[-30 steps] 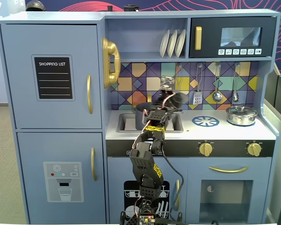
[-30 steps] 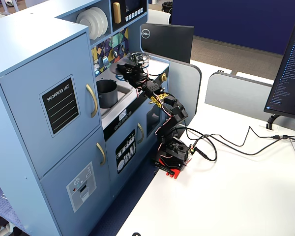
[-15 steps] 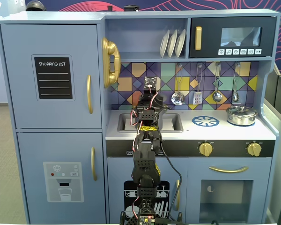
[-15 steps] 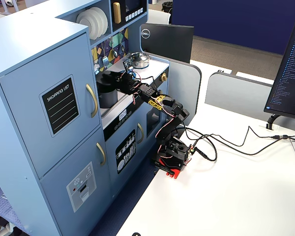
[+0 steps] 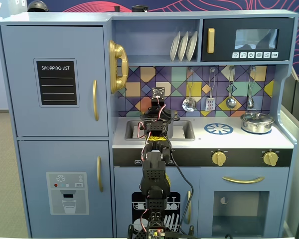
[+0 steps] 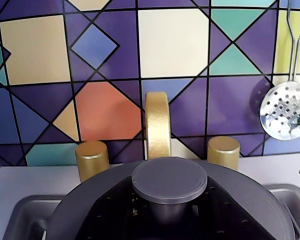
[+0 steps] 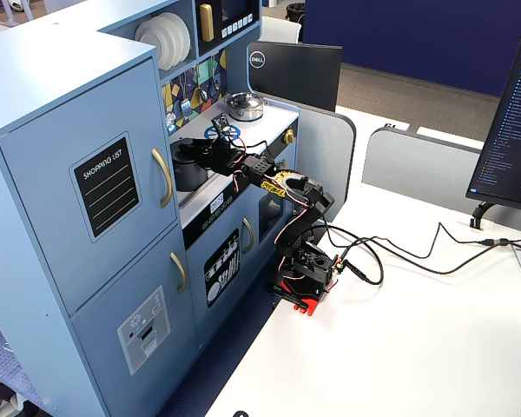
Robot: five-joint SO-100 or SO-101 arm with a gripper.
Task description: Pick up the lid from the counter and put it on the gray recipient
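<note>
The lid [image 6: 90, 200] is a dark-gray disc with a round knob [image 6: 169, 180] and fills the bottom of the wrist view. My gripper [image 6: 165, 217] is shut on the knob's stem, its black fingers dark on either side. In a fixed view the gripper [image 7: 210, 155] holds the lid [image 7: 187, 145] right on top of the gray recipient [image 7: 187, 174], which stands in the sink; I cannot tell whether lid and rim touch. In the other fixed view my gripper [image 5: 157, 115] is over the sink [image 5: 185, 130] and the arm hides most of the pot.
A gold faucet [image 6: 157, 125] and two gold taps [image 6: 91, 159] stand just behind the sink. A skimmer [image 6: 285, 110] hangs on the tiled wall. A shiny silver pot [image 5: 257, 122] sits at the counter's right, beside a blue burner [image 5: 219, 129].
My arm swung left with the lid, from above the counter beside the sink to over the gray pot, then dropped slightly.
</note>
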